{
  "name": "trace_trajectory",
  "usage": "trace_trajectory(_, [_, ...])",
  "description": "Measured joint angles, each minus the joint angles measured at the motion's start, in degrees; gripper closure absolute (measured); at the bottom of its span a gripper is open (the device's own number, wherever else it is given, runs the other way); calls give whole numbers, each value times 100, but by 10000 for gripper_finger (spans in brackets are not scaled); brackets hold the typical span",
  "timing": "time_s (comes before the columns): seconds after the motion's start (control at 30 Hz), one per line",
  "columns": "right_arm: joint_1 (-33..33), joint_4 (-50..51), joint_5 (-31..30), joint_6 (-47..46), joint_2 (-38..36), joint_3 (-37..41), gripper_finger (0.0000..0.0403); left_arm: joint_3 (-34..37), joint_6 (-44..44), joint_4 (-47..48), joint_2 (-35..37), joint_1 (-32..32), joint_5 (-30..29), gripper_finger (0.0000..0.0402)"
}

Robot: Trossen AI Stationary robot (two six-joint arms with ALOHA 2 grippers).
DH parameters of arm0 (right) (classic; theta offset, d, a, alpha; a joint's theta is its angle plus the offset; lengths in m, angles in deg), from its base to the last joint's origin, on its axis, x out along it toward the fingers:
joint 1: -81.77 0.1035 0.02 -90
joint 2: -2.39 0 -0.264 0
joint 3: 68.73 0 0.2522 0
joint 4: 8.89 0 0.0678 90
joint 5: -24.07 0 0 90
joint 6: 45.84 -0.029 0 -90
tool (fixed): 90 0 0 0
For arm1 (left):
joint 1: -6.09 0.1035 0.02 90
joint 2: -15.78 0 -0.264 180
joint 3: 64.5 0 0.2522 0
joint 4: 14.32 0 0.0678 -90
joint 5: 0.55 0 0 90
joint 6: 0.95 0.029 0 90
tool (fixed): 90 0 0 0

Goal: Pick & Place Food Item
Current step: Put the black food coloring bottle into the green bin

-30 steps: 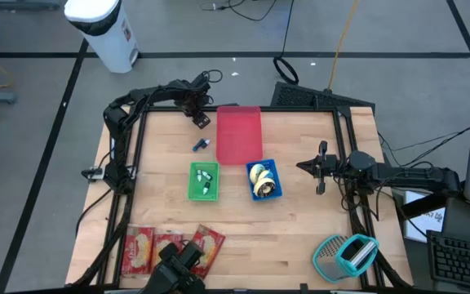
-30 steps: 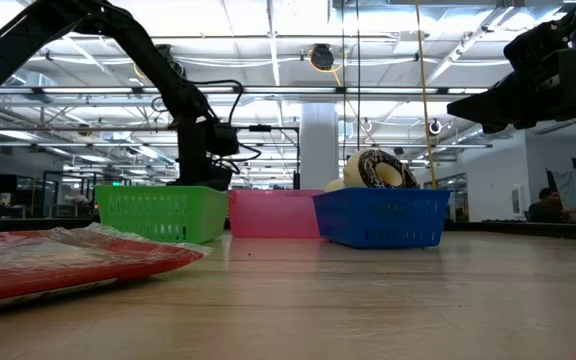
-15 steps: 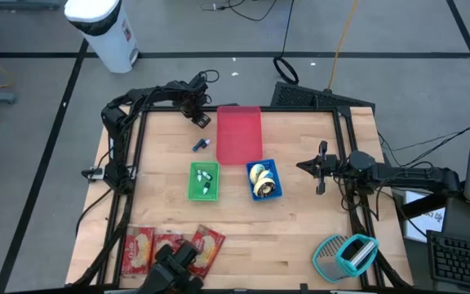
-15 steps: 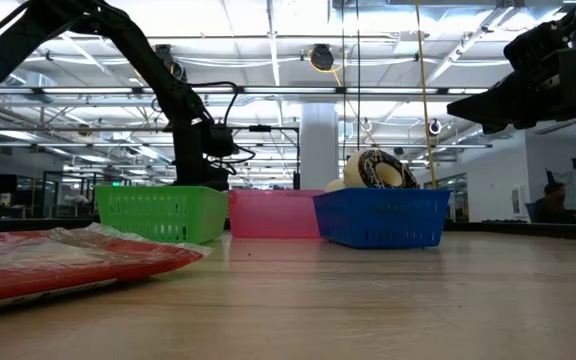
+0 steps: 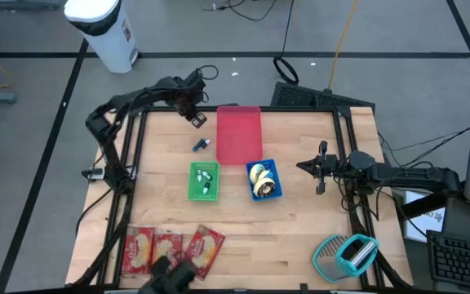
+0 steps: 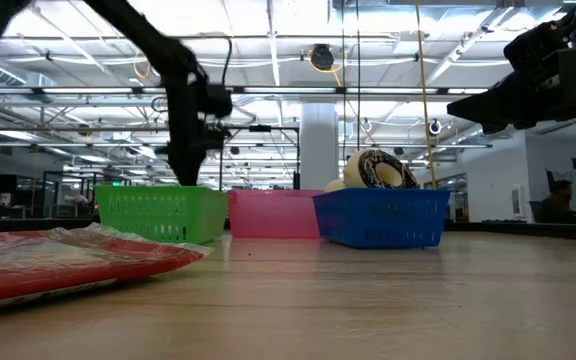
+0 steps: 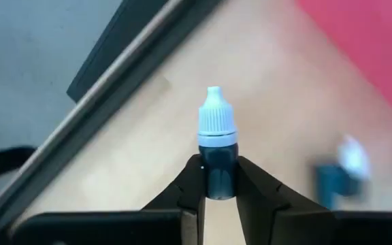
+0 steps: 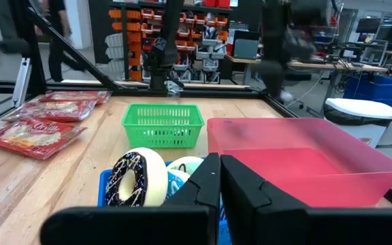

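A small dark dropper bottle with a white ribbed cap [image 7: 217, 139] is seen clamped between the fingers of the left gripper [image 7: 218, 180], held by the lower part of its body with the cap standing clear of the fingertips. In the high view the left gripper [image 5: 195, 113] is placed over the far left corner of the wooden table [image 5: 300, 237], beside the empty red bin [image 5: 239, 135]. A second small bottle [image 5: 201, 144] is left lying on the wood near that bin, and several more are gathered in the green basket [image 5: 203, 180], so the basket is judged to be the likely destination. Because the grip is taken low on a smooth, narrow body, the bottle could be tipped or squeezed out of the fingers if the arm is swung quickly. The release could also be misjudged, with the bottle dropped on the basket rim or into the red bin alongside. The blue basket [image 5: 265, 179] of doughnuts sits just beside the green one and could be mistaken for it. The right gripper [image 5: 320, 167] is kept closed on nothing and parked at the right edge of the table.
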Motion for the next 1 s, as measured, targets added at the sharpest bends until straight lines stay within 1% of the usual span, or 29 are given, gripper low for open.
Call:
trace_trajectory(0.1, [-2,0,2,0,0,2,399,48,-153,222,601,-417,-9,348])
trace_trajectory(0.23, [-2,0,1,0,0,2,399,488,-490,161,1384,-1273,21,349])
trace_trajectory(0.3, [-1,0,2,0,2,2,399,837,-552,61,1810,-1795,23,349])
trace_trajectory(0.4, [-1,0,2,0,1,0,399,1556,-713,-175,2338,-2662,30,349])
trace_trajectory(0.5, [-2,0,0,0,0,2,399,2279,-1404,-474,2729,-3485,166,347])
trace_trajectory(0.6, [0,0,0,0,0,2,399,2858,-2238,-958,2838,-4151,182,343])
trace_trajectory(0.73, [0,0,0,0,2,2,398,3365,-2786,-1906,2770,-4719,181,342])
trace_trajectory(0.8, [-2,0,0,0,2,2,399,3502,-2897,-2319,2710,-4853,174,341])
trace_trajectory(0.9, [-2,-2,1,0,2,0,398,3533,-2878,-2624,2659,-4924,134,341])
trace_trajectory(1.0, [-1,-3,1,0,0,2,399,3530,-2763,-2589,2639,-4880,-80,340])
